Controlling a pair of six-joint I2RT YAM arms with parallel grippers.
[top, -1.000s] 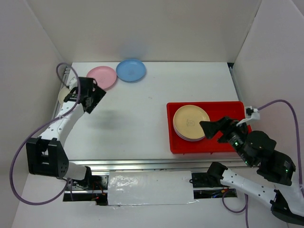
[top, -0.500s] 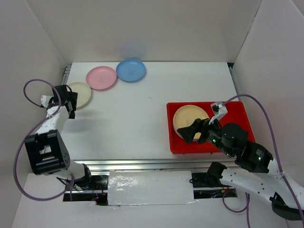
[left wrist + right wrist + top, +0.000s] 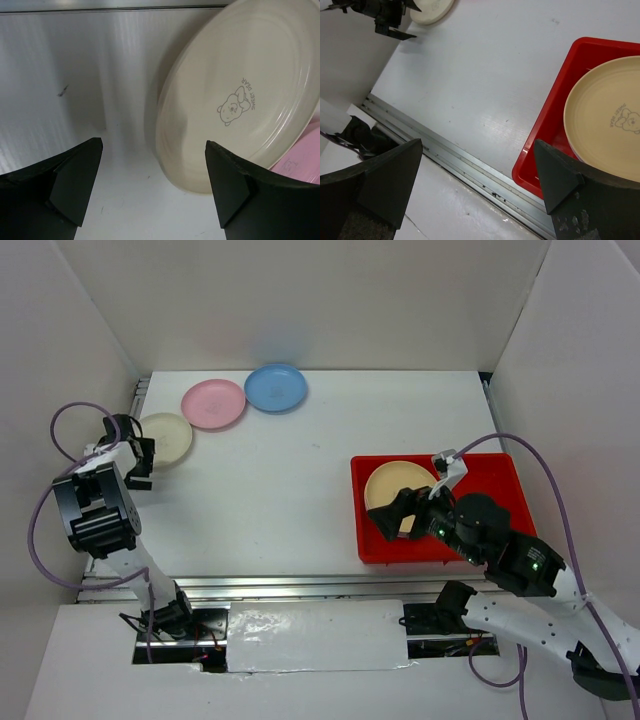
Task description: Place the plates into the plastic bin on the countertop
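**A:** Where are the plates right now?

**B:** Three are out on the table [image 3: 300,470] at the far left: a cream plate [image 3: 170,437], a pink plate [image 3: 213,403] and a blue plate [image 3: 276,387]. The red bin [image 3: 500,472] at the near right holds a stack topped by a yellowish plate [image 3: 395,483].

**A:** And the fingers?

**B:** The left fingers [image 3: 75,185] are spread wide with nothing between them, low beside the cream plate and close to the left wall. The right fingers [image 3: 385,185] are also spread and empty, over the bin's near-left corner.

**A:** What might go wrong?

**B:** The cream plate is shallow and lies flat, so a pinch on its rim could push it away or let it slip. The wall leaves that arm little room. In the wrist view its rim seems to touch the pink plate, though I can't be sure, and lifting it might drag the pink one along. The right arm over the bin could also block the drop.
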